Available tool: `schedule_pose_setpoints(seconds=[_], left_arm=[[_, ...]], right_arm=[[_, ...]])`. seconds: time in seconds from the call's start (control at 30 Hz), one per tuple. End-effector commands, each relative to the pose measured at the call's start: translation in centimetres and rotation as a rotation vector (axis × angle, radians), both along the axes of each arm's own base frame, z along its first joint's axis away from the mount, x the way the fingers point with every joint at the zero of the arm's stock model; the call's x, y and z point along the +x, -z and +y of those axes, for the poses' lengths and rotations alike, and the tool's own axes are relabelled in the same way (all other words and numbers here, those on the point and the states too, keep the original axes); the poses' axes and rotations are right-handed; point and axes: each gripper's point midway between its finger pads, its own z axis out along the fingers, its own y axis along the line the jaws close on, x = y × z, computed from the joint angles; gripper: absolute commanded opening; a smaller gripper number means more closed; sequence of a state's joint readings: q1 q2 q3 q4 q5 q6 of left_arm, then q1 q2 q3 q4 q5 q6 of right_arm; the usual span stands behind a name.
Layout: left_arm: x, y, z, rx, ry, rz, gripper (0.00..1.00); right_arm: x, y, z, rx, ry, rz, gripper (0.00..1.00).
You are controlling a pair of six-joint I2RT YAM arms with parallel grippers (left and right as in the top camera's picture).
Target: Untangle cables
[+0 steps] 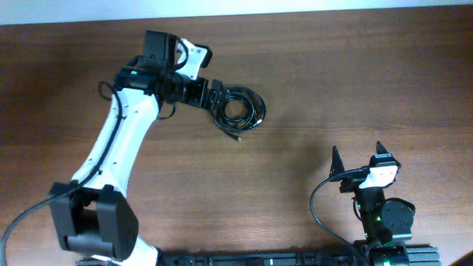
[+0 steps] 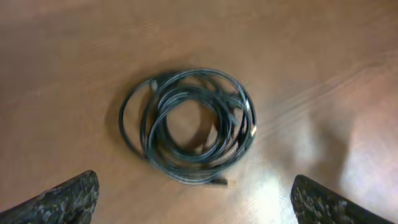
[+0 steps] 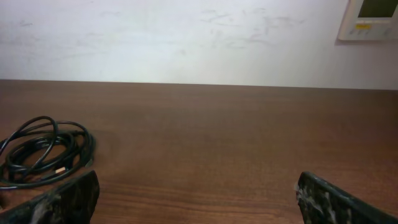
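- Cables (image 1: 239,108) bunched as one round coil, flat on the table (image 1: 332,74), upper middle of the overhead view, a little left of centre.
- Several black loops stacked and overlapping, hollow in the middle; separate cords not countable from here.
- One short plug end (image 1: 236,137) poking out of the coil's lower edge in the overhead view.
- Same coil (image 2: 189,124) centred in the left wrist view, slightly blurred; small light-tipped plug (image 2: 221,182) at the lower rim, another light spot at the right rim.
- Also seen low at the far left of the right wrist view (image 3: 43,152), lying on the wood.
- Left gripper (image 1: 214,94) right at the coil's left edge, pointing into it; held above it, not touching.
- Spread wide, nothing held: both fingers (image 2: 68,199) sitting at the bottom corners of the left wrist view, coil ahead of them and not between them.
- Left arm stretched diagonally from the lower left corner up to the coil.
- Right gripper (image 1: 358,151) near the lower right of the overhead view, well apart from the coil.
- Spread wide too, empty: fingers (image 3: 339,199) at the two bottom corners, bare table in between.
- Pale wall (image 3: 186,37) behind the table's far edge, with a light wall panel (image 3: 370,18) at top right.
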State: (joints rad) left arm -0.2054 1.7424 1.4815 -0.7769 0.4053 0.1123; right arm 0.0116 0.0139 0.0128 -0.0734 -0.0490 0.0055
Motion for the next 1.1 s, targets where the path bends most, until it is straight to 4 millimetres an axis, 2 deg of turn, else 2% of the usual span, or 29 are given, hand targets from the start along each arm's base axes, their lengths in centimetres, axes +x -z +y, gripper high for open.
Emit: schedule_pose_setpoints(seconds=[0.0,0.1,0.17,0.2,0.23,0.27,0.3,0.37,0.4,0.43,0.47,0.53,0.6,0.67,0.7,0.77,0.83,0.87,0.97,1.07], left_arm=[[1.4,1.4,-2.0,0.012,0.039,-0.024,0.99],[1.5,3.8,-2.8,0.023,0.055,0.018,0.99],[1.5,4.5,-2.8,0.027,0.055,0.037,0.99],[1.5,4.6,-2.6,0.024,0.04,0.047,0.99],[1.7,4.6,-2.1,0.007,-0.01,0.071,0.99],[2.0,4.6,-1.3,-0.021,-0.089,0.106,0.99],[2.3,4.7,-0.4,-0.034,-0.139,0.127,0.99],[2.2,4.8,0.2,-0.031,-0.151,0.14,0.98],[1.9,5.0,0.2,-0.027,-0.151,0.155,0.99],[1.7,5.2,0.3,-0.025,-0.151,0.162,0.99],[1.6,5.3,0.3,-0.023,-0.151,0.165,0.99],[1.7,5.5,0.4,-0.016,-0.154,0.166,0.99],[1.6,6.0,0.3,-0.013,-0.151,0.176,0.99],[1.4,6.8,-0.3,0.0,-0.118,0.181,0.99],[1.3,7.4,-1.0,0.016,-0.072,0.171,0.99],[1.5,8.6,-2.5,0.022,-0.033,0.163,0.99],[1.9,9.6,-3.7,0.023,-0.01,0.149,0.99],[2.2,9.9,-4.2,0.02,-0.001,0.137,0.99],[3.2,10.3,-5.2,0.009,0.016,0.092,0.99],[4.1,10.4,-5.5,0.01,0.041,0.044,0.99]], right_arm=[[0.0,0.2,-0.2,0.009,0.011,0.003,0.98],[0.0,0.2,-0.2,0.009,0.011,0.003,0.98],[0.0,-0.1,-0.3,0.009,0.015,-0.009,0.98],[0.1,-0.8,0.0,0.013,0.0,-0.041,0.98],[-0.2,-1.5,2.2,0.105,-0.128,-0.058,0.98],[-1.3,-2.1,5.8,0.272,-0.342,-0.031,0.98],[-3.6,-1.9,9.6,0.438,-0.585,0.079,0.99],[-4.1,-2.2,10.2,0.537,-0.626,0.119,0.98],[-4.2,-3.0,10.3,0.53,-0.641,0.083,0.98],[-4.8,-4.8,10.7,0.497,-0.698,0.009,0.98],[-5.8,-7.6,11.1,0.442,-0.758,-0.115,0.98],[-7.5,-13.1,10.7,0.36,-0.769,-0.298,0.98],[-8.6,-16.5,10.6,0.24,-0.737,-0.337,0.98],[-8.8,-17.9,9.9,0.163,-0.656,-0.242,0.98],[-8.8,-18.2,9.5,0.105,-0.603,-0.136,0.98],[-9.0,-17.7,8.4,0.047,-0.526,0.111,0.98],[-9.0,-16.9,7.5,0.061,-0.468,0.344,0.98],[-9.1,-16.8,7.9,0.091,-0.49,0.421,0.98],[-9.6,-16.9,11.1,0.284,-0.686,0.592,0.98],[-8.7,-16.1,12.0,0.354,-0.743,0.685,0.98]])
